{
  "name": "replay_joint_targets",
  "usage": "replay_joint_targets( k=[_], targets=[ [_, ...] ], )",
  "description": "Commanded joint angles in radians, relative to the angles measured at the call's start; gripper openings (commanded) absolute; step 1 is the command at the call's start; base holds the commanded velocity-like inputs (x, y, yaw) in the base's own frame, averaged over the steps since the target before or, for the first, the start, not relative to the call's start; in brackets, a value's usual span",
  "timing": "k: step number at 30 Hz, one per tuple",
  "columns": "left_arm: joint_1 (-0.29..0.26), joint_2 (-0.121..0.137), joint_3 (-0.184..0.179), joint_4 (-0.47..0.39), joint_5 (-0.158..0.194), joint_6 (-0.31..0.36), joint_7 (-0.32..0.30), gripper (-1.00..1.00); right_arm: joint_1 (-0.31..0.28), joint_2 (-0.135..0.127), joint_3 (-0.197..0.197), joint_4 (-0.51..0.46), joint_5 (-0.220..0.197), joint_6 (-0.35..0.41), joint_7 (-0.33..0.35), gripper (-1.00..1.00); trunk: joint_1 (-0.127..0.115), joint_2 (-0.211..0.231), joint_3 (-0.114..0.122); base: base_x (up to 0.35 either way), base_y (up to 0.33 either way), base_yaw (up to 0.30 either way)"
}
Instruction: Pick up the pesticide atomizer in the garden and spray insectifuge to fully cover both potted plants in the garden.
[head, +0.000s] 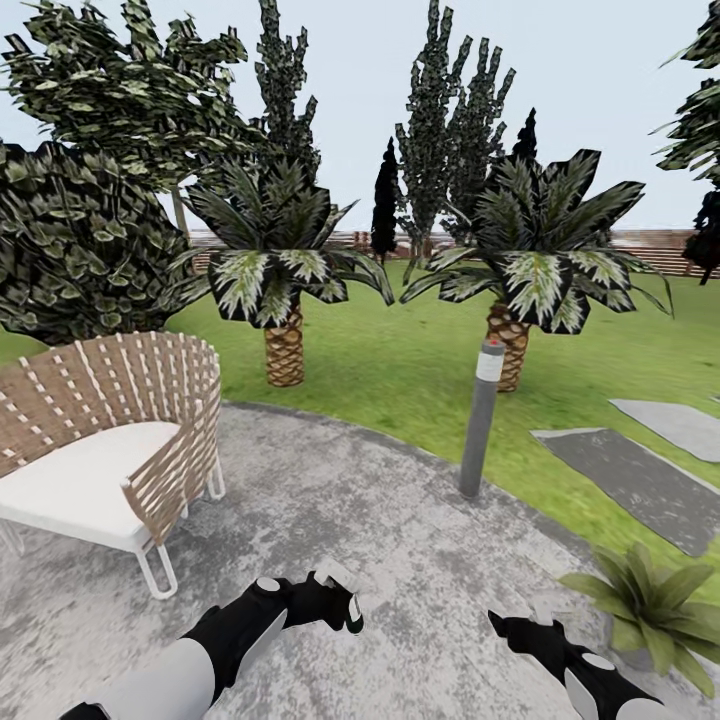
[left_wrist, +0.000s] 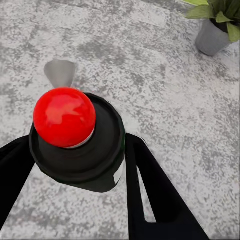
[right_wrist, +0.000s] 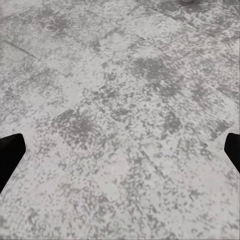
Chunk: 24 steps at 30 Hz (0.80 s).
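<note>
Left hand (left_wrist: 82, 165) first: its two black fingers (left_wrist: 150, 190) are closed against the sides of the pesticide atomizer (left_wrist: 80, 145), and from the left wrist camera we look straight down on its dark round body and the glossy red dot on top. The white trigger head is hard to make out from that angle. In the head view the left hand (head: 335, 598) sits low over the patio (head: 400, 520), and the bottle is mostly hidden behind it (just a white-and-dark scrap at the fingers).

Over to the right hand (head: 505, 625): it hangs empty above the paving, and in the right wrist view only the two dark fingertips (right_wrist: 10, 152) show at the frame edges, spread wide apart with bare mottled stone between.

Moving outward, one potted plant (head: 650, 605) stands at the patio's right edge, near the right arm, its grey pot largely masked by leaves and cut off by the frame; the left wrist camera catches the same potted plant (left_wrist: 215, 30) clipped in a corner. A grey lamp post (head: 480, 420) rises at the patio rim, a woven chair (head: 110, 450) sits left, partly cropped, and two palm trees (head: 285, 270) stand on the lawn (head: 400, 370) beyond.
</note>
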Motion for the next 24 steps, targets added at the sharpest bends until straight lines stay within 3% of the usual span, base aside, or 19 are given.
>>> replay_joint_targets(
  k=[1, 24],
  targets=[
    [-0.001, 0.001, -0.003, -0.001, 0.011, 0.008, -0.001, -1.0, -0.001, 0.0, -0.008, 0.0, 0.009, -0.003, 0.004, 1.0, 0.0, 0.0, -0.001, 0.194, 0.269, -0.009],
    [-0.001, 0.001, -0.003, -0.001, 0.011, 0.008, 0.0, -1.0, -0.001, 0.0, -0.007, 0.0, 0.013, -0.003, 0.004, 1.0, 0.0, 0.0, -0.001, 0.177, 0.274, -0.254]
  ],
)
